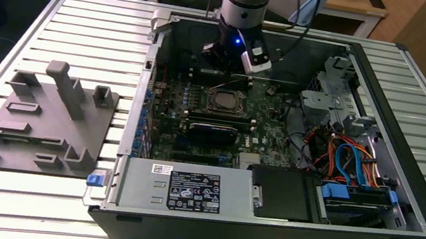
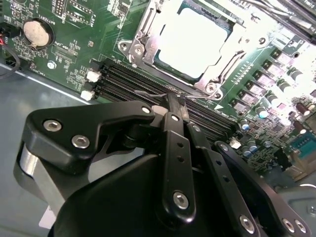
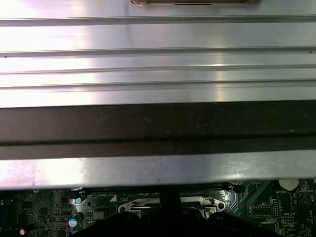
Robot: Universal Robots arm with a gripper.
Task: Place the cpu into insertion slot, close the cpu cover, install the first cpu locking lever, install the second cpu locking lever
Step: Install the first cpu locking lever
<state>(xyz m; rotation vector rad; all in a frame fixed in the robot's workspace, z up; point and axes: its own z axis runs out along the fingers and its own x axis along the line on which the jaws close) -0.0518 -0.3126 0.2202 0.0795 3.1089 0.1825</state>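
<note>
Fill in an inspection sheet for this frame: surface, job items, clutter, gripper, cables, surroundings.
Surface: ribbed silver metal table carrying an open black computer case.
Job items: silvery-grey square cpu sits in the insertion slot; thin silver metal cpu cover lies closed around it. One locking lever is not yet latched.
Clutter: grey plastic fixture tray with upright posts on the exterior view's left, beside the case.
Gripper: black gripper shut, holding nothing, over the long black memory slots beside the socket.
Cables: blue and orange wire bundle inside the case, on the exterior view's right.
Surroundings: wooden desks behind the table.
</note>
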